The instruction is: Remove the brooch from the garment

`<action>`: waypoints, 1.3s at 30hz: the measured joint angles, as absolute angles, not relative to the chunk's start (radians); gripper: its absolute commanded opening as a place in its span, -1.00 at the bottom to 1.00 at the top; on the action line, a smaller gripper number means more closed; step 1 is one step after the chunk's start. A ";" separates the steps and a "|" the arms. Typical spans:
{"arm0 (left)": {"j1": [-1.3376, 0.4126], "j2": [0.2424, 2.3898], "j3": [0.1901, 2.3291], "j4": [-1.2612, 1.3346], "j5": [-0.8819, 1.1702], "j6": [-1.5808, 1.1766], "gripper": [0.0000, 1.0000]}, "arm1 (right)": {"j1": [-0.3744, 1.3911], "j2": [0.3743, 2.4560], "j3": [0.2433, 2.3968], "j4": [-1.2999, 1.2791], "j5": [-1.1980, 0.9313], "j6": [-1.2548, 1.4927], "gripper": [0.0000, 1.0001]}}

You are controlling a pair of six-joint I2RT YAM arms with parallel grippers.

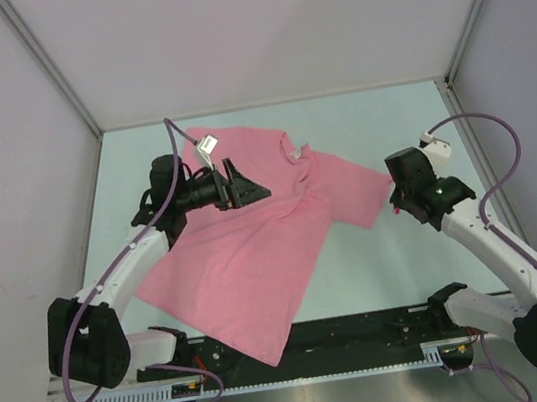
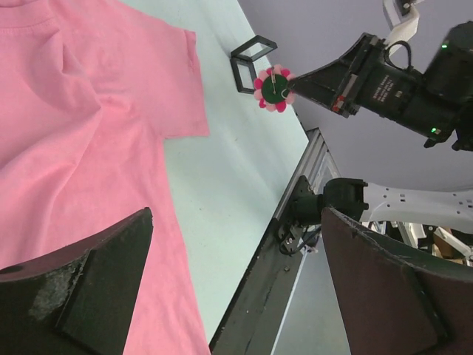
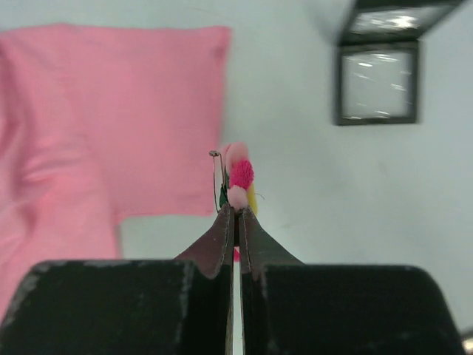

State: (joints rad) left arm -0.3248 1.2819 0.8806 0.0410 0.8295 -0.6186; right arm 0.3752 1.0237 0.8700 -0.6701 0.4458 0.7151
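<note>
The garment (image 1: pixel 256 253), a pink T-shirt, lies spread flat on the pale table. It also shows in the left wrist view (image 2: pixel 74 111) and the right wrist view (image 3: pixel 111 111). My right gripper (image 3: pixel 236 212) is shut on the brooch (image 3: pixel 240 177), a pink flower pin with its metal clasp sticking up. It holds the brooch off the shirt, above bare table just right of the sleeve. The left wrist view shows the brooch (image 2: pixel 273 89) at the right gripper's tips (image 2: pixel 290 85). My left gripper (image 2: pixel 236 222) is open and empty, above the shirt's chest (image 1: pixel 247 192).
A small black-framed clear box (image 3: pixel 378 70) sits on the table just beyond the brooch; it also shows in the left wrist view (image 2: pixel 250 63). A black rail (image 1: pixel 368 328) runs along the table's near edge. Grey walls close in the sides and back.
</note>
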 measured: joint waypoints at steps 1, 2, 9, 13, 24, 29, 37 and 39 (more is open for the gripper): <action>-0.326 1.285 0.881 0.041 0.830 -0.618 0.97 | 0.375 1.044 0.879 -0.714 0.484 0.724 -1.00; -0.328 1.290 0.880 0.043 0.830 -0.618 0.97 | 0.373 1.072 0.894 -0.768 0.527 0.734 -1.00; -0.334 1.322 0.850 0.101 0.863 -0.646 0.93 | 0.298 1.218 0.961 -0.928 0.662 0.749 -1.00; -0.336 1.354 0.810 0.168 0.907 -0.708 0.91 | 0.271 1.283 0.978 -0.962 0.721 0.738 -1.00; -0.336 1.403 0.760 0.325 0.981 -0.843 0.90 | 0.209 1.448 1.003 -0.937 0.828 0.651 -1.00; -0.336 1.409 0.752 0.359 0.995 -0.871 0.89 | 0.200 1.525 1.019 -0.896 0.853 0.608 -1.00; -0.335 1.415 0.752 0.381 1.002 -0.884 0.89 | 0.199 1.615 1.026 -0.838 0.876 0.563 -1.00; -0.335 1.418 0.752 0.381 1.002 -0.886 0.89 | 0.199 1.622 1.026 -0.831 0.887 0.556 -1.00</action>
State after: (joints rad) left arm -0.3351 1.4178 0.7517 0.3809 1.0023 -0.8860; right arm 0.1986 1.6222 1.0256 -0.8310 0.8867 0.5556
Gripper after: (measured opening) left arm 0.947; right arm 0.017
